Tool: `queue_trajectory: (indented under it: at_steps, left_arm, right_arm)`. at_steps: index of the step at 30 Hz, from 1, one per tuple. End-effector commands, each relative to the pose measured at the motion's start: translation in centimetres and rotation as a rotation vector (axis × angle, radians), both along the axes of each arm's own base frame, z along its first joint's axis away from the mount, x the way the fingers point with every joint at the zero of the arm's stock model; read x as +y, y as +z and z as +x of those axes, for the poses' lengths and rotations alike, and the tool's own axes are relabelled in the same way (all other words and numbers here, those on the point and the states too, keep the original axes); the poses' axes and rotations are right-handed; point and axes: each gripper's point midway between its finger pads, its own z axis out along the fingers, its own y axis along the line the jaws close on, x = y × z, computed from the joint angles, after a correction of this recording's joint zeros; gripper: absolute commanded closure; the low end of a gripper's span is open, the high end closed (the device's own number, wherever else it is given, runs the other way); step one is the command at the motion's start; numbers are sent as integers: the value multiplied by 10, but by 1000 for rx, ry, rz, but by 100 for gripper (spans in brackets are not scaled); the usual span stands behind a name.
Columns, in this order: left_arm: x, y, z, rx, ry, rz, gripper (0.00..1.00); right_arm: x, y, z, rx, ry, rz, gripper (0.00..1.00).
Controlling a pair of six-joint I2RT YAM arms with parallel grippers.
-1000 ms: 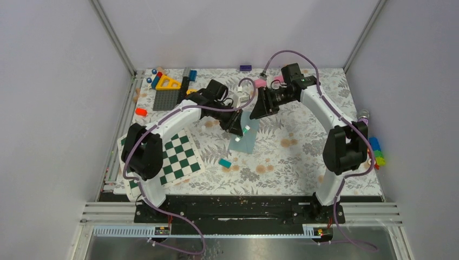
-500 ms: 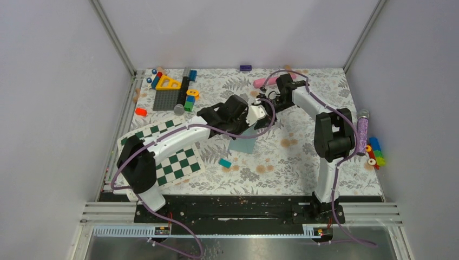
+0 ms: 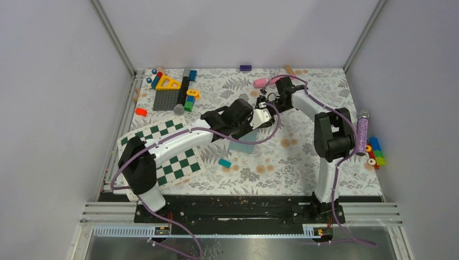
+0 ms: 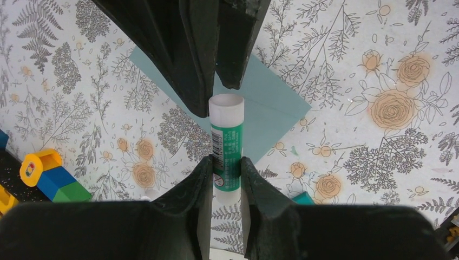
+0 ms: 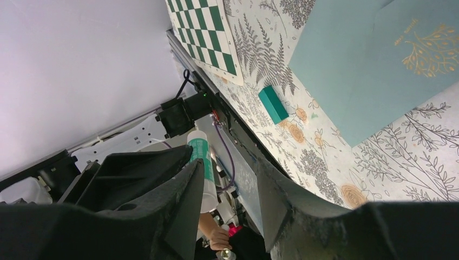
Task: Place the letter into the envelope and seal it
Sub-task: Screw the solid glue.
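Floral tabletop [image 3: 308,160] | lilac-grey walls [image 3: 233,32] | envelope [image 4: 270,114] flat | left gripper [image 4: 224,162] clamps glue stick [image 4: 226,138]

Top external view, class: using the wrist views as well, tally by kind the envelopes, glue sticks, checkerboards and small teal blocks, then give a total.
envelope: 1
glue stick: 1
checkerboard: 1
small teal block: 1
Total: 4

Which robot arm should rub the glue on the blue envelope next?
The left. The left gripper is shut on the glue stick, directly over the envelope. The right gripper only stands open around the stick's white top, so it holds nothing.
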Motion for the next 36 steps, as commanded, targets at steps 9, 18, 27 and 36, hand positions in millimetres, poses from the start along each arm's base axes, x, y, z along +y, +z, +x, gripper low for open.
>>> queue_trajectory:
  at_steps: [9, 18, 27, 36]
  left_arm:
    - [-5, 1, 15, -59, 31, -9, 100]
    - [-5, -3, 16, -53, 33, -5, 100]
    - [-2, 0, 19, -30, 49, -33, 100]
    - [1, -1, 22, 7, 60, -59, 100]
  right_arm:
    - [3, 40, -1, -41, -22, 119, 48]
    - [2, 45, -2, -37, -31, 156, 56]
    - [-1, 41, -4, -67, -13, 129, 67]
    - [-7, 37, -7, -107, 4, 68, 66]
